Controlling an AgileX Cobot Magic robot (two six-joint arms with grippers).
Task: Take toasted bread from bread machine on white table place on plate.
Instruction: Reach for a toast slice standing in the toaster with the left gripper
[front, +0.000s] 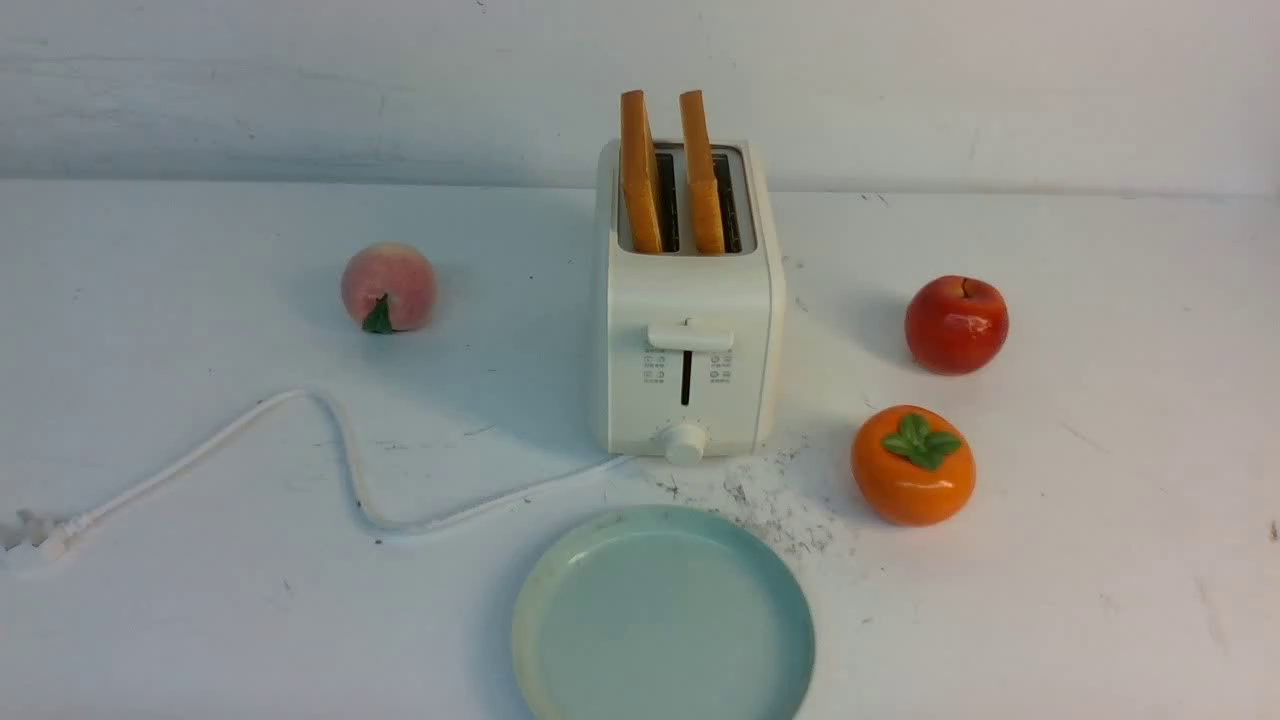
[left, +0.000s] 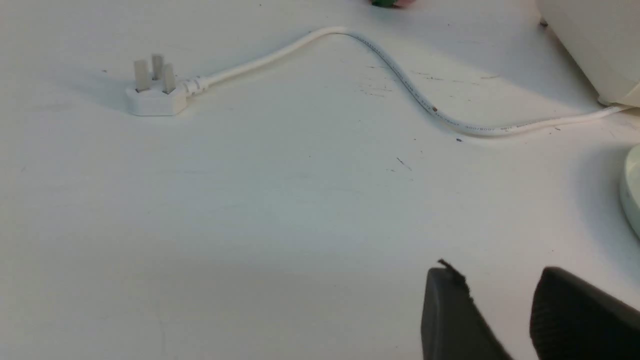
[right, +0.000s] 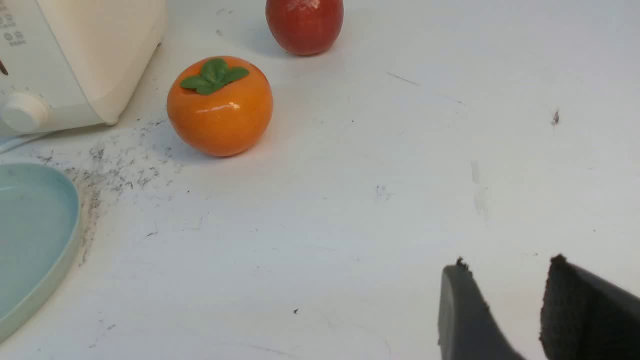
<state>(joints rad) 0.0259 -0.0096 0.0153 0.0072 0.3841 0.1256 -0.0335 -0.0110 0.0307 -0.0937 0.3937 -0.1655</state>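
Two slices of toasted bread, one (front: 640, 170) on the left and one (front: 702, 172) on the right, stand upright in the slots of the cream-white bread machine (front: 688, 330) at the middle of the white table (front: 1100, 520). The pale blue-green plate (front: 663, 615) lies bare in front of it. Neither arm shows in the front view. In the left wrist view my left gripper (left: 500, 274) is open over bare table near the cord (left: 410, 85). In the right wrist view my right gripper (right: 505, 265) is open too, with nothing between its fingers; the plate's rim (right: 60, 265) and the bread machine's corner (right: 100, 55) show there.
A peach (front: 388, 286) lies left of the bread machine. A red apple (front: 956, 324) and an orange persimmon (front: 912, 464) lie to its right. The white cord runs left to a plug (left: 155, 95). Dark specks (front: 770, 500) mark the table by the plate.
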